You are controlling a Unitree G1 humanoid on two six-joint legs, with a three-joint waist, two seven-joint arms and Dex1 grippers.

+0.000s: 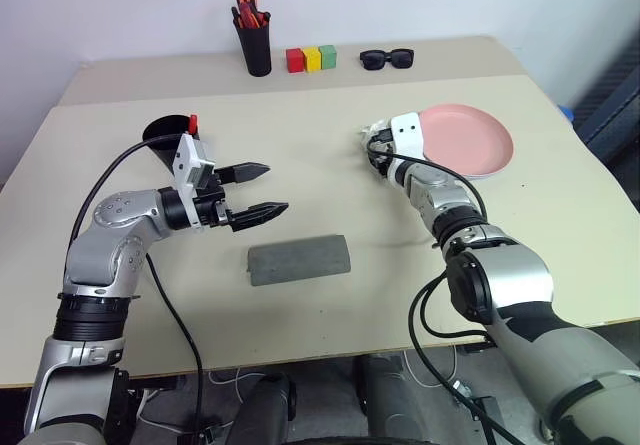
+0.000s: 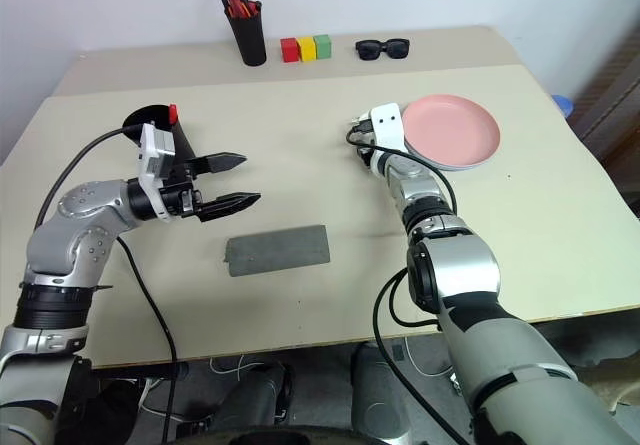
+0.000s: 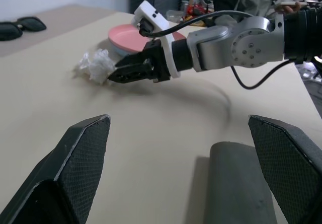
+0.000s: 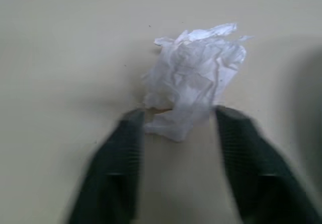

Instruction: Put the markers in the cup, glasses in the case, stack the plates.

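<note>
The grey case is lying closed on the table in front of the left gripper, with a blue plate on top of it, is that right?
Not quite. The grey case lies closed by the left gripper, but nothing sits on it, as the left eye view shows. The pink plate sits far off.

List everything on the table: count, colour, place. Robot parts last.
glasses case: 1, grey, shut, near centre of the table, in front of the left gripper
cup: 1, black, far left, behind the left gripper
marker: 1, red cap showing, standing in the cup
plates: pink on top, a pale rim under it, right side
crumpled paper: 1, white, left of the plates, at the right gripper's tips
pen holder: 1, black, back edge, holding orange-topped markers
blocks: 3, red, yellow, green, in a row beside the pen holder
sunglasses: 1, black, back edge, right of the blocks
left gripper: open, empty, above the table
right gripper: fingers apart, either side of the paper's near edge
</note>
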